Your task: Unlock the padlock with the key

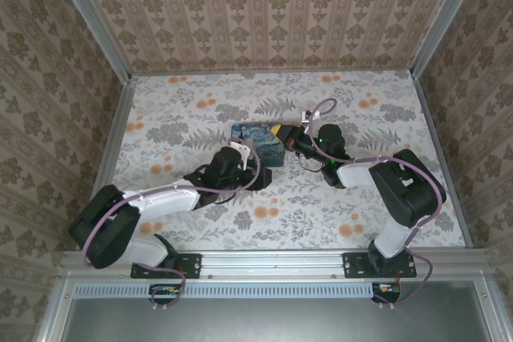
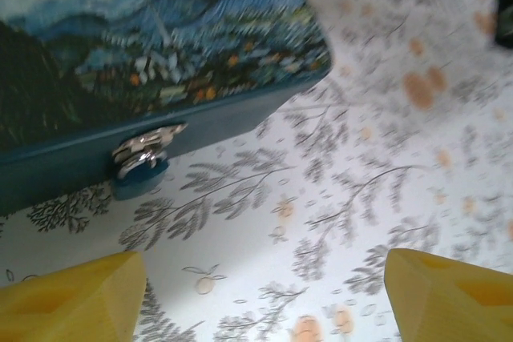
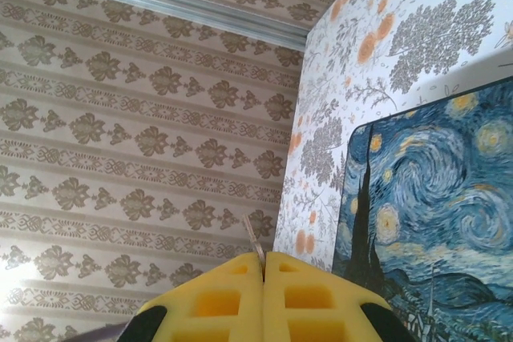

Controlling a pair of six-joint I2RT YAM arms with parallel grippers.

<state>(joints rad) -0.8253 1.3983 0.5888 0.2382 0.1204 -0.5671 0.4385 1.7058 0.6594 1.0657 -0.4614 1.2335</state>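
Plainly the left gripper [image 2: 260, 294] stands wide and empty. The padlock [image 2: 136, 178] lies ahead of it, off toward its left finger, hooked to the tin [image 2: 240, 118] wall with its body pointing back at the fingers. The right gripper [image 3: 264, 266], beside the lid, pinches the key [image 3: 251, 234], tip protruding forward. The left arm looks nearer the lock.

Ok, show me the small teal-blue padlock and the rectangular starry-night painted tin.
small teal-blue padlock [image 2: 139, 179], left wrist view, its teal body.
rectangular starry-night painted tin [image 2: 160, 38], left wrist view, its painted lid.
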